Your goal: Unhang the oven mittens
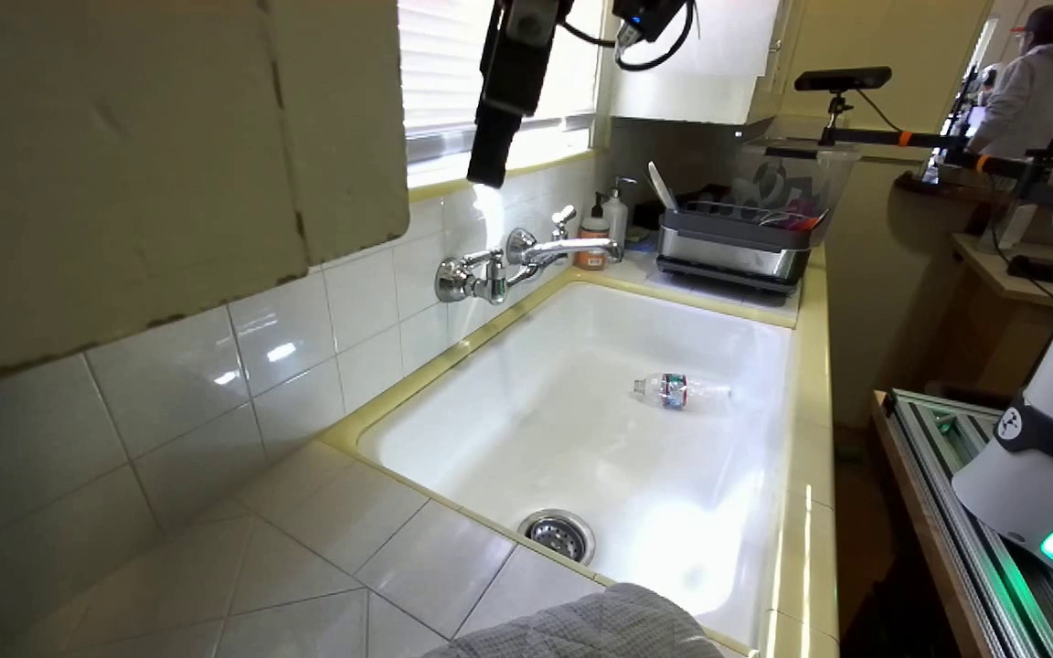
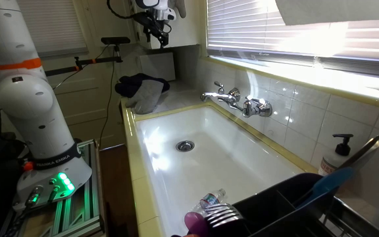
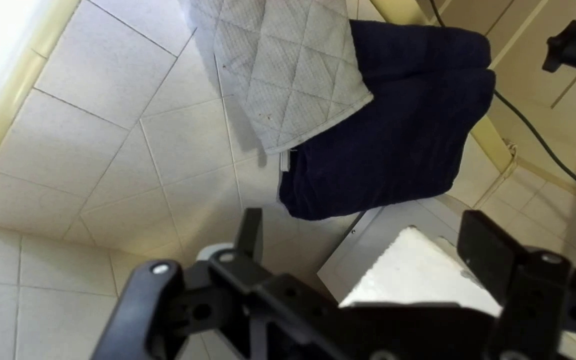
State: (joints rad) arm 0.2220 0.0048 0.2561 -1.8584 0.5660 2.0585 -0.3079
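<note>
Work looks about half done from where I stand, though that is only my guess. One quilted grey mitten [image 3: 293, 65] already lies on the surface [image 3: 193, 135] below and ahead of the gripper [image 3: 365, 225]; its cuff rests partly over a folded navy towel [image 3: 403, 125] and its rounded end reaches the edge of the sink [image 2: 209, 158]. A second mitten [image 2: 181, 8] seems to be hanging by the white cabinet [image 2: 186, 29], higher than the gripper and near the robot's wrist [image 2: 163, 13] in an exterior view; only its lower end shows, and what it hangs from is hidden. The gripper itself is up in the air with its fingers [image 3: 252, 232] spread wide apart and no cloth between them. A pale chipped corner [image 3: 413, 275] shows past the fingers, and I can't tell whether one of them touches it. So what is left, I'd judge, is the second mitten: reach up from here, close on it, lift it free of whatever holds it, and bring it down.
</note>
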